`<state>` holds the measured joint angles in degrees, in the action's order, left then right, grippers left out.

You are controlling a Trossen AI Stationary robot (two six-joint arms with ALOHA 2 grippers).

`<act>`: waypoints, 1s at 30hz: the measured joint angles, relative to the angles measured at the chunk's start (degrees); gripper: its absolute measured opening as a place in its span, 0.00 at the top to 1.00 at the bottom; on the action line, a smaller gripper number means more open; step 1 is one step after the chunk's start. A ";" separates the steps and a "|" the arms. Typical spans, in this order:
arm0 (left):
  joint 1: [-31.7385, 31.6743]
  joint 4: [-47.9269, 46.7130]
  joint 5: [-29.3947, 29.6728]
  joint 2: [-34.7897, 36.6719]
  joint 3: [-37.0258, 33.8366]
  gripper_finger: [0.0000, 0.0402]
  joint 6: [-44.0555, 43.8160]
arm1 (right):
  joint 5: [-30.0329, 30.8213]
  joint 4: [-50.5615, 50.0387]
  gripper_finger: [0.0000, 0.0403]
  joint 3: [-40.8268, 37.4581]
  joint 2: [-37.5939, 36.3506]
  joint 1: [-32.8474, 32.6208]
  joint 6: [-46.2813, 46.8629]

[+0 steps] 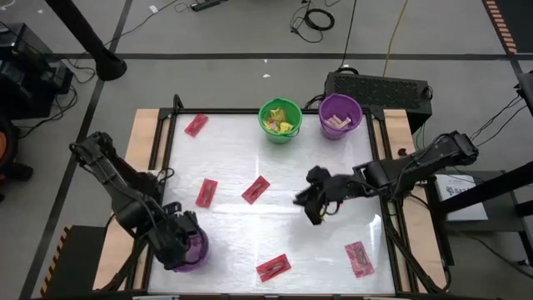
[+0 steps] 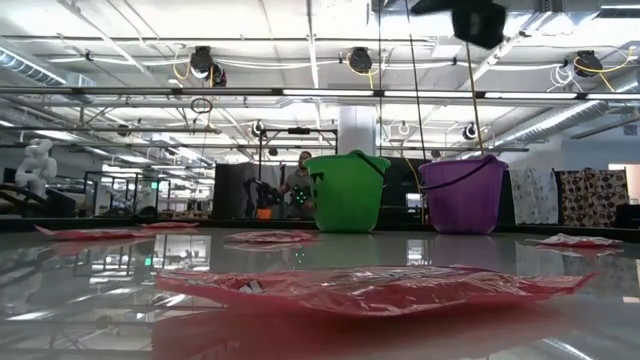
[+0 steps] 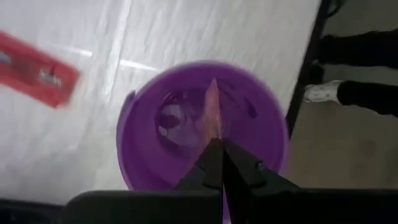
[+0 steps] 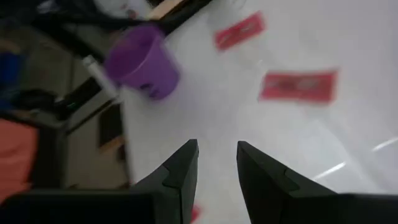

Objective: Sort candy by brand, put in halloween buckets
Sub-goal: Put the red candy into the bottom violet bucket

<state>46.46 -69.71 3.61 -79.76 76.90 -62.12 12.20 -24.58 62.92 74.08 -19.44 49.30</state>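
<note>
A flat red packet [image 3: 210, 118] hangs edge-on over the near purple bucket [image 1: 190, 250], pinched at the tips of the left gripper [image 3: 216, 149], whose fingers are pressed tight together on it. It sits right above the bucket's mouth, so a release should drop it in. But if the thin wrapper clings to a finger, it could ride back out or flutter over the rim onto the table [image 1: 250, 229].

Out from that bucket, five more red packets lie scattered; the closest [image 1: 273, 267] is just beside it, another [image 1: 206, 192] a little farther. Well beyond, at the far edge, stand the green bucket [image 1: 280, 121] with yellow sweets and the second purple bucket [image 1: 340, 115] holding tan pieces, as far as I can make out.

The right gripper [image 4: 217, 163] hovers over mid-table, fingers parted and empty. If it sweeps low toward the nearby packets, it could skid one away on this glossy surface rather than catch it.
</note>
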 joint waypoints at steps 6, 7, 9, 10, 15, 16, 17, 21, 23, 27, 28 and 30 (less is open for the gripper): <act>1.35 1.25 -0.12 -0.14 -4.90 0.96 -6.32 | 1.50 1.37 0.74 0.00 0.00 -9.08 8.03; 1.33 2.23 -0.16 -0.14 -5.31 0.94 -6.77 | 2.53 1.62 0.74 0.00 0.00 -10.36 8.37; 1.33 5.13 -0.28 -0.13 -5.57 0.90 -7.01 | 4.21 2.52 0.74 0.00 0.00 -12.39 8.54; 1.31 6.38 -0.30 -0.14 -5.59 0.87 -6.86 | 4.38 2.85 0.74 0.00 0.00 -13.23 8.57; 0.29 7.16 -0.32 -0.12 -5.60 0.76 -9.61 | 4.33 3.02 0.74 0.00 0.00 -18.33 8.52; -0.50 6.56 -0.43 -0.12 -5.61 0.74 -11.47 | 4.28 2.71 0.74 0.00 0.00 -19.40 8.54; -1.60 6.63 -0.87 -0.10 -5.61 0.72 -13.22 | 4.24 2.56 0.74 0.00 0.00 -20.45 8.54; -6.22 16.11 -1.52 -0.09 -4.49 0.69 -15.38 | 4.30 2.37 0.74 0.00 0.00 -24.95 8.47; -8.18 25.82 2.26 -0.09 -4.41 0.69 -13.13 | 4.45 1.51 0.74 0.00 0.00 -26.81 8.23; -12.25 43.59 8.63 -3.44 -4.28 0.71 -5.34 | 4.60 -1.63 0.74 0.00 0.00 -28.95 6.80; -13.12 47.01 8.71 -5.05 -4.32 0.72 -3.49 | 4.66 -2.62 0.74 0.00 0.00 -29.17 6.32; -15.02 55.47 8.08 -9.04 -4.37 0.73 0.01 | 4.75 -4.53 0.74 0.00 0.00 -29.38 5.79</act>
<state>31.45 -14.24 11.69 -88.80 72.53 -62.10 16.95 -29.11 62.92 74.08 -48.82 55.09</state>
